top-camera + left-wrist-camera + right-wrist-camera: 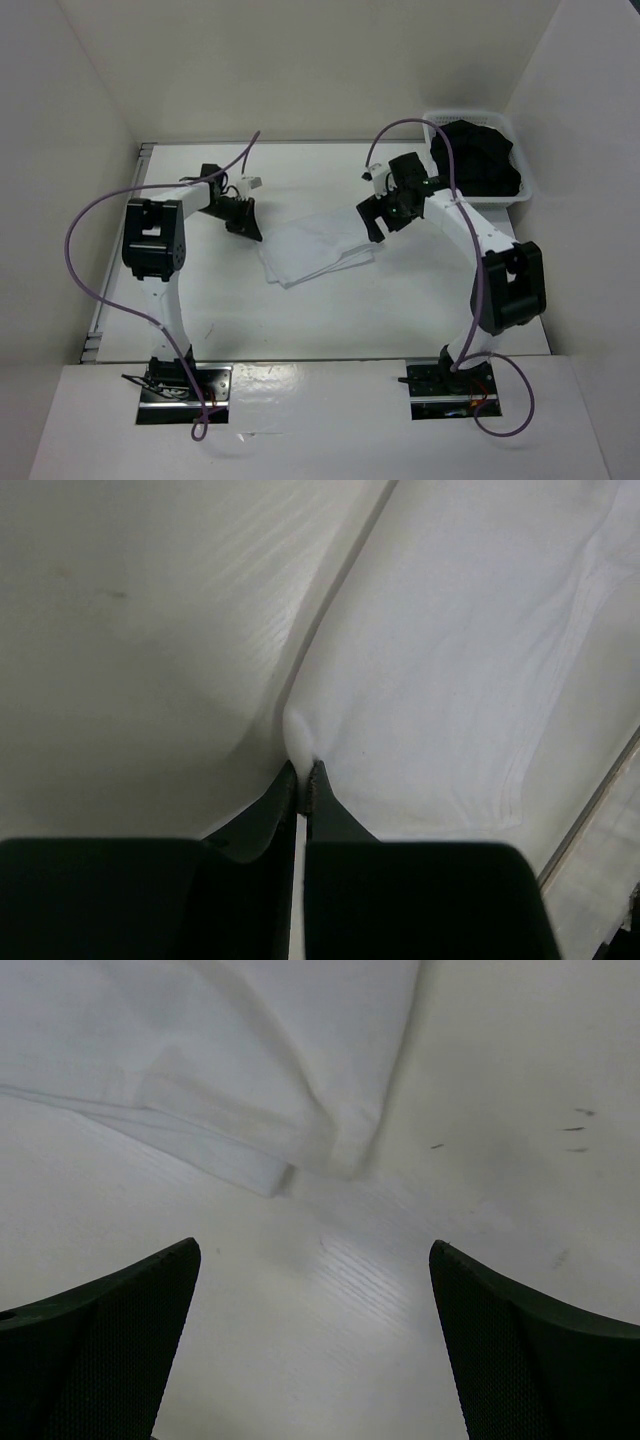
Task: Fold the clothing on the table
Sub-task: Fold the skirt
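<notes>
**Two-arm bench set-up, described near to far.** Both arms are bolted at the near edge of the white bench (330, 320) and reach towards its middle. The left end effector (303, 775) is clenched. Its fingertips pinch a small pucker of fabric at the left edge of the clothing (315, 250). The right end effector (315, 1250) is released, with its fingers spread wide over bare bench just beside a folded hem corner of the clothing. It appears to touch nothing, though the overhead view is too coarse to confirm this. The clothing is white, thin and lightly creased, and lies in flat overlapping layers mid-bench between the two end effectors. At the far right corner sits a white basket (528, 192) holding a black bundle (478, 160).
</notes>
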{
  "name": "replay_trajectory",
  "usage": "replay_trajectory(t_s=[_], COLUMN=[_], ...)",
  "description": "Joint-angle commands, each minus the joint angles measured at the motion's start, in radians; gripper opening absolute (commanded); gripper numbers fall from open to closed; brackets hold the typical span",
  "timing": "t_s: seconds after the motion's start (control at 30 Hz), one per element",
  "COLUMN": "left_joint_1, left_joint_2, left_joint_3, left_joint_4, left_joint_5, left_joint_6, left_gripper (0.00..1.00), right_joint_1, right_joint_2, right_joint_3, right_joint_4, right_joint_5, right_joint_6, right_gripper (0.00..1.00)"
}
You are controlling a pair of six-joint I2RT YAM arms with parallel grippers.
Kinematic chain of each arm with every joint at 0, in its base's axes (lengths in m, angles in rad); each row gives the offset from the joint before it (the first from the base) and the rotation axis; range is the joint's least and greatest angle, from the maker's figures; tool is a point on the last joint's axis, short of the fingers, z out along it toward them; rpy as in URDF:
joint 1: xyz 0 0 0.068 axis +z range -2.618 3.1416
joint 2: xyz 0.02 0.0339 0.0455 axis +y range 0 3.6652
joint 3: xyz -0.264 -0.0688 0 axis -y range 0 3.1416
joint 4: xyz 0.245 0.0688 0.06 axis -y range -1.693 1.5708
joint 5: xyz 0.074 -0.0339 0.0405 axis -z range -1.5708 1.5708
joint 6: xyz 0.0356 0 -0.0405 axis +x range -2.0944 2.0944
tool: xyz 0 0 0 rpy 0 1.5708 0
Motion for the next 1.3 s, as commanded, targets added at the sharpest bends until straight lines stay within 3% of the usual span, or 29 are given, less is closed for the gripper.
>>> replay_trajectory(t_s=[0.0,0.47,0.87,1.27], left_joint_1=[0.035,0.086,0.086,0.086], left_joint_2=[-0.047,-0.118,-0.146,-0.146], left_joint_3=[-0.074,-0.194,-0.234,-0.234], left_joint_4=[0.013,0.033,0.002,-0.007], left_joint_5=[-0.025,-0.045,-0.035,-0.016], left_joint_6=[-0.020,-0.066,-0.014,0.004], left_gripper=[0.00,0.00,0.00,0.00], right_joint_1=[-0.005,-0.024,-0.196,-0.205], right_joint_2=[0.089,0.288,0.315,0.428], right_joint_3=[-0.016,0.031,0.185,0.185], right_joint_4=[0.024,0.067,0.047,0.078], right_joint_5=[-0.124,-0.333,-0.465,-0.475], right_joint_6=[0.101,0.133,0.133,0.133], right_gripper=[0.99,0.96,0.95,0.95])
